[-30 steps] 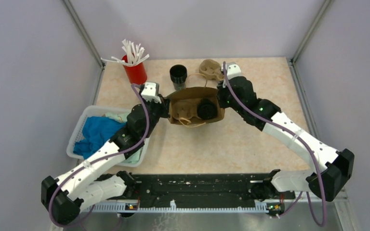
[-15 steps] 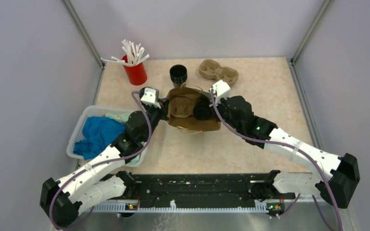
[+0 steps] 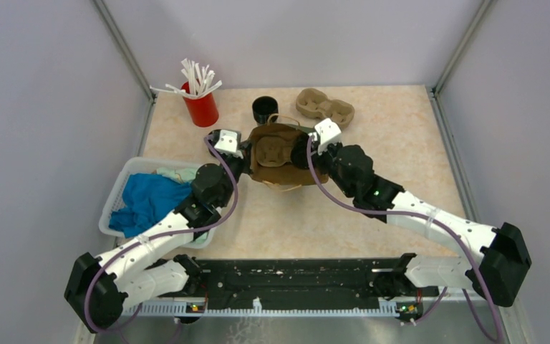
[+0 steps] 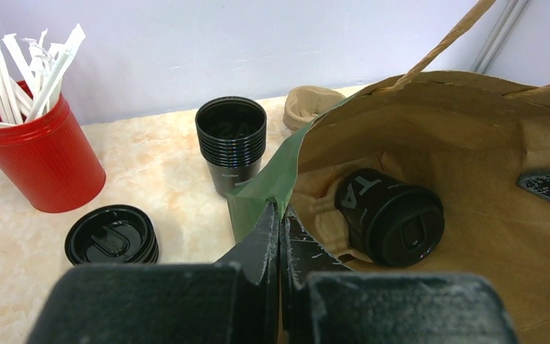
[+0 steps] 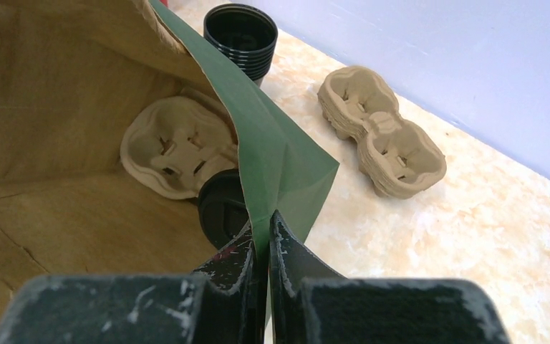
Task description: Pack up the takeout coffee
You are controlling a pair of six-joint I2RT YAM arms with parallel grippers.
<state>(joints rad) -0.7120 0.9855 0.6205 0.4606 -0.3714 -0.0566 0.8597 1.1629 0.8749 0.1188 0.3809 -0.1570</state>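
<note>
The left claw (image 4: 281, 215) is pressed shut on the rim of the brown paper bag (image 4: 473, 129). The right claw (image 5: 261, 233) is nipped tight on the green-lined flap (image 5: 279, 158) of the opposite rim.

From the left wrist, the takeout coffee (image 4: 390, 218) shows inside the bag, just ahead and right of that claw, tilted with its lid toward the camera. The right wrist view hides most of it behind the flap, but shows the pulp tray (image 5: 175, 147) it rests against.

The left wrist view catches a stack of lids (image 4: 111, 235) left of its claw — spare trays (image 5: 383, 140) lie ahead and right of the right claw.
</note>
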